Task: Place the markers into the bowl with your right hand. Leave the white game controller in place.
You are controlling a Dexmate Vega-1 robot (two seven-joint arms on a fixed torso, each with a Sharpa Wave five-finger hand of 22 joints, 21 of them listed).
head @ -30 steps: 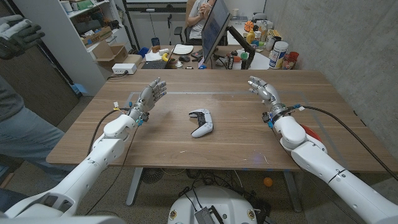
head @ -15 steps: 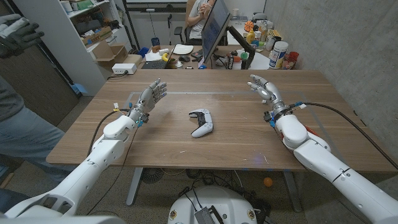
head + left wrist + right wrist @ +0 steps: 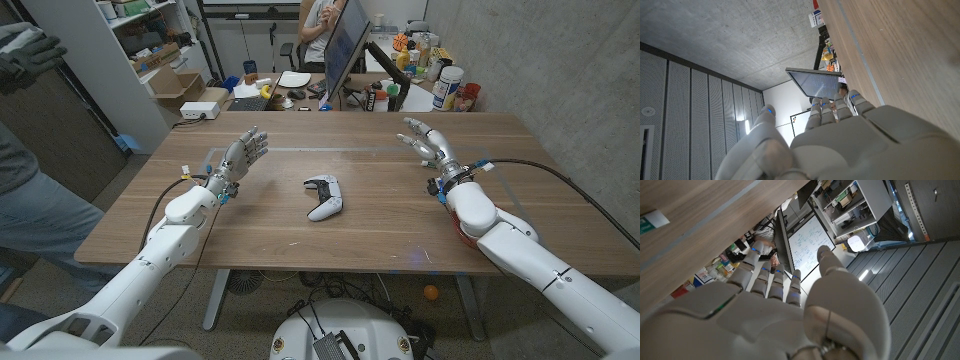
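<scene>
A person in grey trousers [image 3: 35, 215] is cut off by the left edge of the head view; a gloved hand [image 3: 28, 57] is cropped at the upper left. A seated person [image 3: 318, 25] behind the dark monitor [image 3: 345, 45] is cut by the top edge. Bottles and jars [image 3: 435, 75] at upper right are too small to identify.

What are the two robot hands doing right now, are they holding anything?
Left hand: open, fingers apart, holding nothing.
Right hand: open, fingers apart, holding nothing.
</scene>
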